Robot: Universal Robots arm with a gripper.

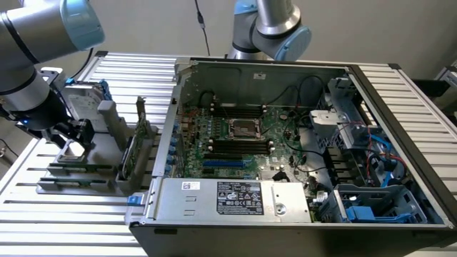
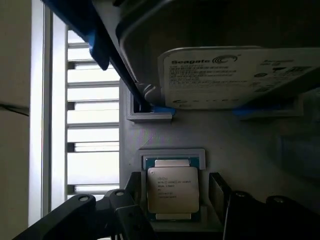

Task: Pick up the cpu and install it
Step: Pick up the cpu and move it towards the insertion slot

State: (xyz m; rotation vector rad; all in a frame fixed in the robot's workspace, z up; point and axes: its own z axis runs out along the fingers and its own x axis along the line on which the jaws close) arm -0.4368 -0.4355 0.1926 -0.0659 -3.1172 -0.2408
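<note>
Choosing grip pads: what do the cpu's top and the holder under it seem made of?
The cpu: silver-grey metal lid, satin sheen with dark printed text. The holder: probably plastic, matte pale grey, evenly dull with moulded raised ledges.

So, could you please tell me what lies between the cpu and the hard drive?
In the wrist view, only bare grey tray lies between the cpu and hard drive.

On the bench [image 1: 43, 214], a holder rack [image 1: 78, 179] stands at the exterior view's left of the open computer case [image 1: 400, 107]. The cpu [image 2: 172, 190] lies flat in a rack pocket, near the hard drive [image 2: 235, 75], between the spread fingers of the claw [image 2: 176, 204]. The socket [image 1: 243, 128] sits mid-board inside the case
</note>
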